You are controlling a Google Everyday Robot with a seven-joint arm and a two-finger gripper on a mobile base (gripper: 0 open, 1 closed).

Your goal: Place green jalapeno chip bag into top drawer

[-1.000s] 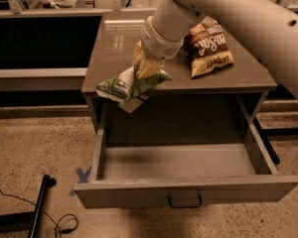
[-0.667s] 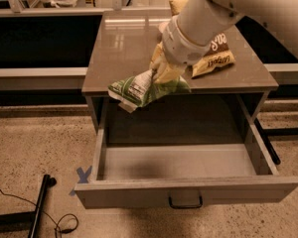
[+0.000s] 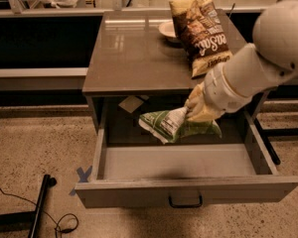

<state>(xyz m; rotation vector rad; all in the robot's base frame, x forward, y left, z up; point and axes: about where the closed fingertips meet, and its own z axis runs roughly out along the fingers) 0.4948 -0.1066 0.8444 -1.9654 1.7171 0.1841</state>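
The green jalapeno chip bag [image 3: 175, 125] is small, crinkly, green and white. It hangs in the air over the back of the open top drawer [image 3: 184, 193], below the table's front edge. My gripper [image 3: 197, 112] is shut on the bag's middle and holds it tilted, one end pointing left. The white arm reaches in from the upper right. The drawer is pulled fully out; its grey floor is bare and its dark loop handle [image 3: 186, 202] faces me.
A grey table [image 3: 134, 58] stands over the drawer. On it lie a larger brown and yellow chip bag [image 3: 201, 31] and a white bowl [image 3: 170, 30]. A black pole and cable [image 3: 39, 209] lie on the floor at lower left.
My gripper moved right and down with the green bag, from above the table's front edge to over the open drawer. The brown bag and bowl are now uncovered.
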